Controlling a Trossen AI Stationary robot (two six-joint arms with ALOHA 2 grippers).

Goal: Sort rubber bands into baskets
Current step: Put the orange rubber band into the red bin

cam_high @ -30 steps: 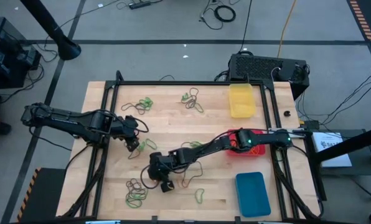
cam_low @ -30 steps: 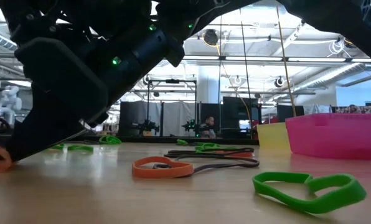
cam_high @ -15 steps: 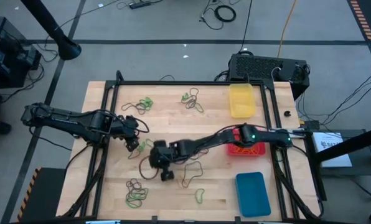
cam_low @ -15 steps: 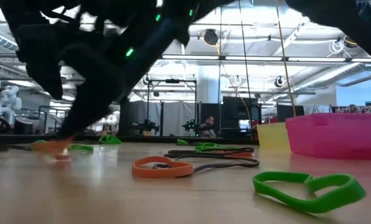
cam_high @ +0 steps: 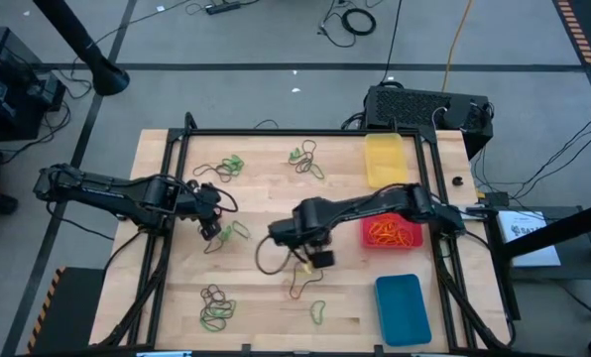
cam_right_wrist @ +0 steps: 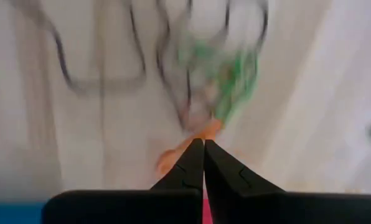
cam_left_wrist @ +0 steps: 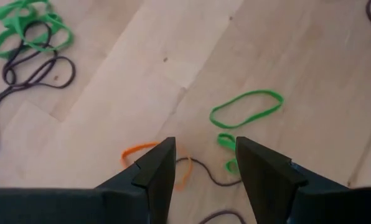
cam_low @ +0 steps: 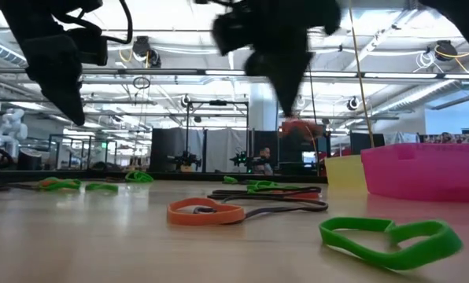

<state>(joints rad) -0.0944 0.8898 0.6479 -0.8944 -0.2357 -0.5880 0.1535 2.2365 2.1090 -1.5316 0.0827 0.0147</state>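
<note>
Loose rubber bands in orange, green and dark lie in clusters on the wooden table [cam_high: 266, 198], for instance at the far left [cam_high: 221, 167] and near left [cam_high: 214, 309]. The yellow basket [cam_high: 385, 159], the red basket [cam_high: 393, 234] holding orange bands, and the blue basket [cam_high: 403, 309] stand along the right side. My right gripper [cam_high: 318, 256] hangs mid-table, pointing down, shut on an orange rubber band [cam_low: 301, 126]. My left gripper [cam_left_wrist: 204, 158] stands open above an orange band [cam_left_wrist: 136, 151] and green bands [cam_left_wrist: 244, 107], touching nothing. My right gripper pinches the orange rubber band [cam_right_wrist: 192, 144] between its two fingertips, which point down from above. The band hangs below the fingers [cam_low: 286, 82], lifted clear of the table.
A black box [cam_high: 424, 107] stands beyond the table's far right corner. More bands [cam_high: 300, 283] lie under and around my right gripper and at the far middle [cam_high: 305, 159]. In the low view an orange band [cam_low: 205, 211] and a green band [cam_low: 392, 236] lie close to the near edge.
My right gripper has risen from the table and gone toward the right edge, nearing the red basket, while tipping from a slant to point straight down. The orange band has come up with it, lifted clear of the wood.
</note>
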